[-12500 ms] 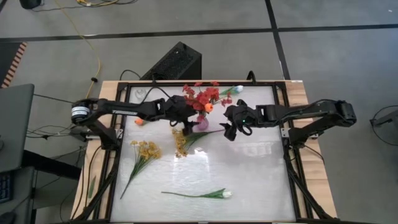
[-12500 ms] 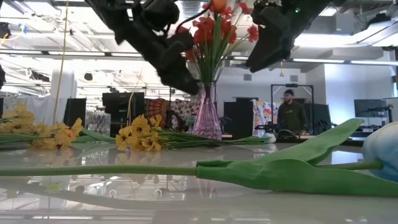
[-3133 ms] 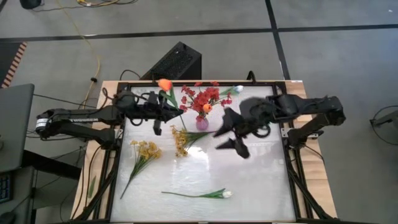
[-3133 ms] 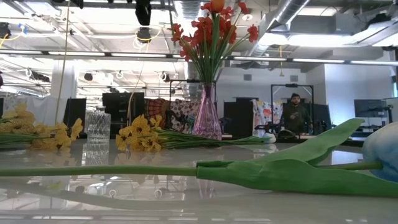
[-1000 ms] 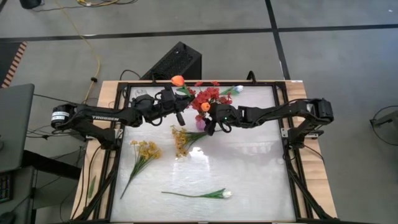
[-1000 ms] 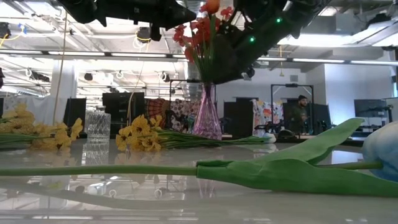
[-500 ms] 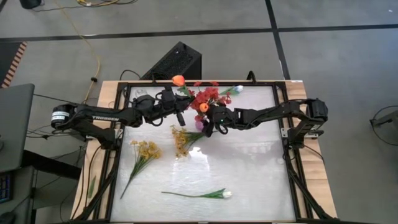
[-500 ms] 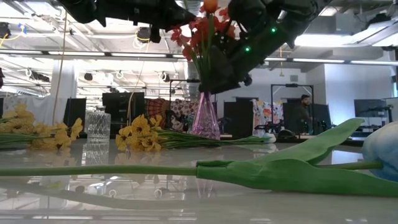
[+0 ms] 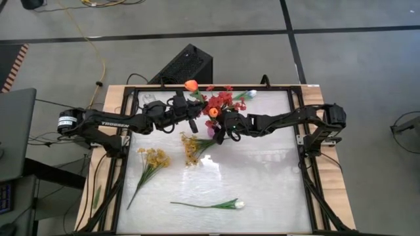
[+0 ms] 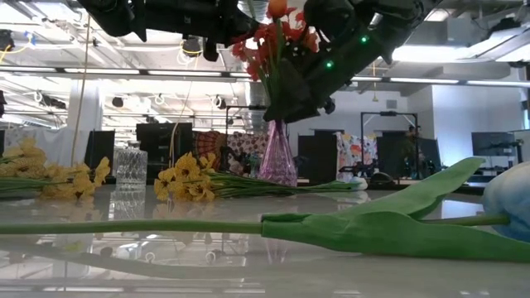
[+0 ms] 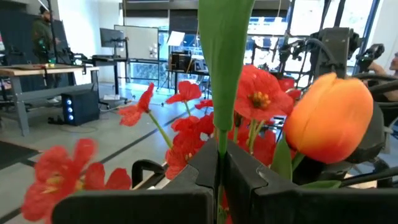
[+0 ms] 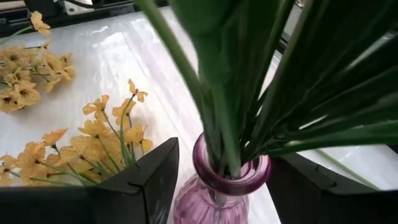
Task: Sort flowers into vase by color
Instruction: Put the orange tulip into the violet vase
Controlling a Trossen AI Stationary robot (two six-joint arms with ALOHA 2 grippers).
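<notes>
Orange flower's stem [image 11: 219,93] clamped in left end effector [image 11: 222,163]; right end effector [image 12: 211,180] apart around vase neck [image 12: 230,177].

Pink vase [image 9: 214,130] mostly hidden under right pincer [image 9: 221,129]; white tulip [image 10: 507,203] cut off at low-view edge.

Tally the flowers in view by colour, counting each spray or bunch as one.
Red bunch: 1
Orange blooms: 2
Yellow sprays: 2
White tulips: 2
Total: 7
</notes>
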